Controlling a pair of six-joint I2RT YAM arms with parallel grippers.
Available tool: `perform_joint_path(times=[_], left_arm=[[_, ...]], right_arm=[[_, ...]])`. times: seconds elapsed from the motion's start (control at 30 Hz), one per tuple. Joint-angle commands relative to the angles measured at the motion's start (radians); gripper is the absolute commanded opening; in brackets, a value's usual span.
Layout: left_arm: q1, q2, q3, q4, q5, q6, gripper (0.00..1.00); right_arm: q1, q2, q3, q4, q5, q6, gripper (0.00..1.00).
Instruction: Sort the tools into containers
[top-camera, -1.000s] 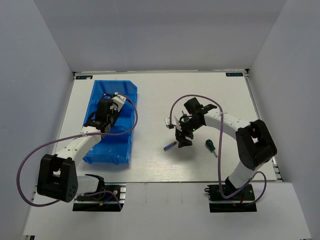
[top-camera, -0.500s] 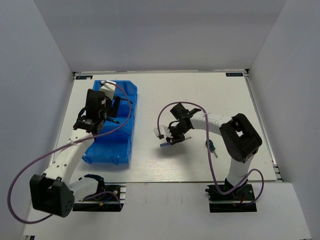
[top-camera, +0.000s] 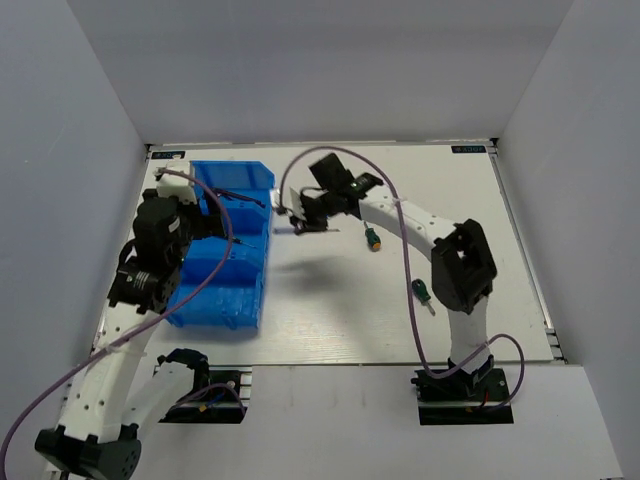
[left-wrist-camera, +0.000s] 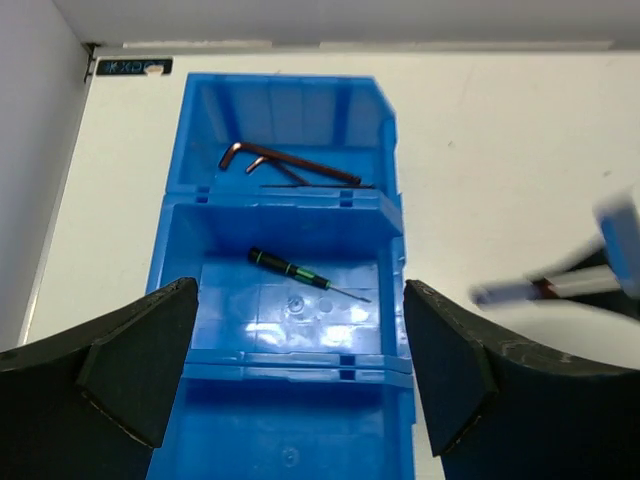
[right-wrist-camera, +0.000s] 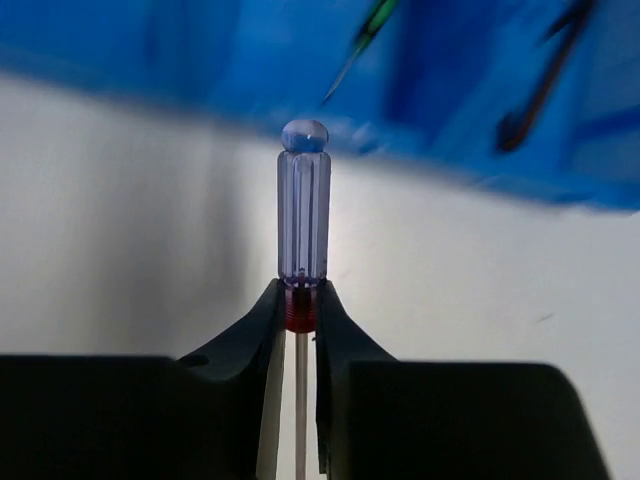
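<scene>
From above, the right gripper (top-camera: 300, 221) has left the middle of the table (top-camera: 330, 310), where a second ago it was bent over the purple screwdriver (top-camera: 296, 226). It now hangs just beside the right wall of the blue bin (top-camera: 215, 300) with that tool lifted clear of the surface. Meanwhile the left gripper (top-camera: 205, 222) has risen high above the bin, leaving the way in open. An orange-ended stubby screwdriver (top-camera: 372, 240) and a green-handled stubby screwdriver (top-camera: 421, 292) lie on the table well apart from the bin, so sorting is judged only partly done. In the left wrist view, the left gripper's fingers are spread wide over the bin and carry nothing. Below them the hex keys (left-wrist-camera: 285, 165) lie in the far compartment and the green slim screwdriver (left-wrist-camera: 300, 275) in the middle one. The purple screwdriver shows as a blurred streak off the bin's right side, which suggests it is in motion. In the right wrist view, the jaws are closed tight on the red collar at the base of the purple handle. The handle points toward the blurred blue wall, over white table and not yet over a compartment. The pick looks complete, and what is left for this tool is the carry over the wall and the release, probably beside the green one.
</scene>
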Motion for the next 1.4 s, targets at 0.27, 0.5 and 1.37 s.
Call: perform_joint_path(times=[0.27, 0.5, 1.37], left_arm=[[0.005, -0.156, -0.004, -0.071, 0.036, -0.116, 0.95], [0.005, -0.211, -0.014, -0.111, 0.035, -0.116, 0.96], [-0.013, 0.072, -0.184, 0.105, 0.528, -0.210, 0.66]], right_arm=[[0.157, 0.348, 0.491, 0.266, 0.025, 0.305, 0.00], [0.194, 0.432, 0.549, 0.455, 0.132, 0.456, 0.21], [-0.185, -0.104, -0.155, 0.065, 0.553, 0.606, 0.64]])
